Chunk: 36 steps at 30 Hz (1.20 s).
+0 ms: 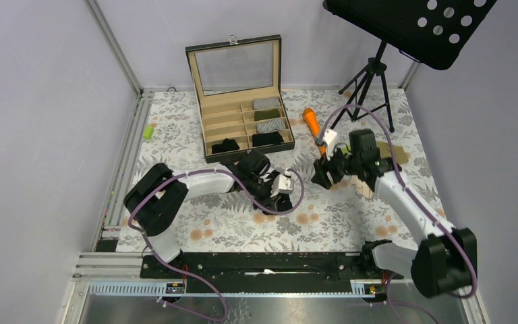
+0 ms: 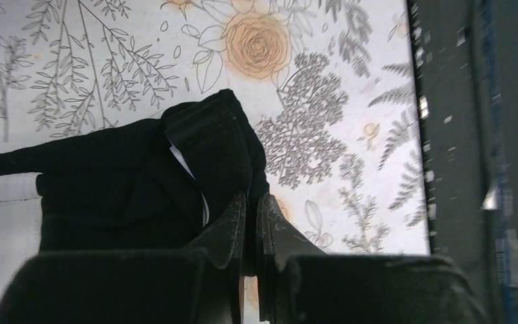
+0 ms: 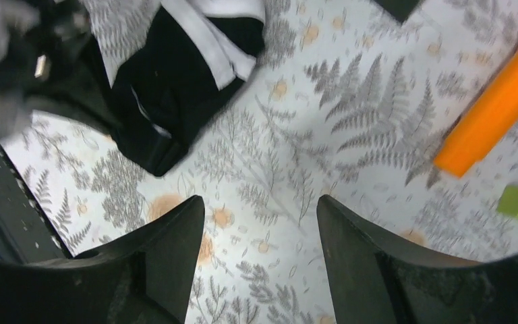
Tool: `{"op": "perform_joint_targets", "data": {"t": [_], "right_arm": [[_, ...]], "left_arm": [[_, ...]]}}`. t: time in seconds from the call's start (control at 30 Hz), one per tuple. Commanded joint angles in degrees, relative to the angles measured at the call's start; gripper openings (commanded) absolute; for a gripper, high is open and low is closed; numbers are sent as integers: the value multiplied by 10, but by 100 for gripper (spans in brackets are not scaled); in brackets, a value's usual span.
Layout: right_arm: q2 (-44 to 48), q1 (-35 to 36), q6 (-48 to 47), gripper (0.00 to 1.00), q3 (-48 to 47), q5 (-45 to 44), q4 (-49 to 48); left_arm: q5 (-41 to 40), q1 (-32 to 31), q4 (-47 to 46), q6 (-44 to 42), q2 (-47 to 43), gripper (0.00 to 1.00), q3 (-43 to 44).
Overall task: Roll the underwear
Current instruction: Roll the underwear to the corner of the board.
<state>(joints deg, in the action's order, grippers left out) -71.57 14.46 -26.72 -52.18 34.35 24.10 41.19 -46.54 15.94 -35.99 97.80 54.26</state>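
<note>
A navy blue underwear (image 1: 274,204) with white trim lies crumpled on the floral table mat, just left of centre. It shows close up in the left wrist view (image 2: 121,182) and at the upper left of the right wrist view (image 3: 168,88). My left gripper (image 1: 282,196) (image 2: 251,202) is shut on a folded edge of it, low at the mat. My right gripper (image 1: 324,177) (image 3: 260,206) is open and empty, above bare mat to the right of the underwear. An olive-tan piece (image 1: 398,154) lies partly hidden under the right arm.
An open wooden box (image 1: 249,152) with several compartments holding rolled pieces stands at the back centre. An orange carrot-shaped stick (image 1: 311,121) (image 3: 492,121) lies right of it. A small light-green cylinder (image 1: 148,131) lies at the far left. A music stand (image 1: 371,81) stands at the back right.
</note>
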Motion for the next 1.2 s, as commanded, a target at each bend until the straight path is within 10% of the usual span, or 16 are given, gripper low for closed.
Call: {"op": "perform_joint_targets", "data": {"t": [0.0,0.53,0.9,1.17], "right_arm": [[86,7,-14,68,109,-50,-86],[42,308,-236,66,153,-85,-144],[-94,357,-310,66,127,-140,-205],[-127,357,-304,23,111,-117,-179]], "left_arm": [[141,34,35,112,44,0,37],[218,107,2,211,138,0,64],[222,118,14,210,143,0,69],[216,125,14,216,145,0,74]]}}
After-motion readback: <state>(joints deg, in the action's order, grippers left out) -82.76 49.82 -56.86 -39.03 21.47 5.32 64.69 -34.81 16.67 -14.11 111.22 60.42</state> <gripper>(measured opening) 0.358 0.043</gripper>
